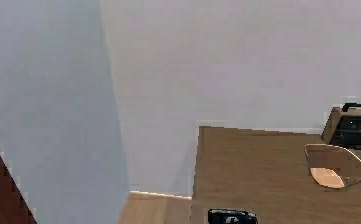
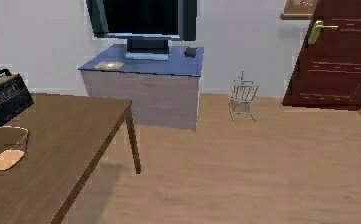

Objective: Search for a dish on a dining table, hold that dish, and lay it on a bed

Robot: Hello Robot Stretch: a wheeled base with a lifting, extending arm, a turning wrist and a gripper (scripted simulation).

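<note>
A shallow tan dish (image 1: 338, 165) with a pale rim rests on the brown wooden dining table (image 1: 258, 170) at the forward view's right edge. In the arm side view the same dish (image 2: 6, 148) lies near the left edge of the table (image 2: 78, 125).
A dark boxy radio (image 1: 353, 125) (image 2: 6, 95) stands behind the dish. A small black object (image 1: 233, 215) lies at the table's near edge. Across wooden floor stand a TV (image 2: 141, 18) on a blue-topped cabinet (image 2: 148, 85), a small wire rack (image 2: 244, 95) and a dark red door (image 2: 333, 55).
</note>
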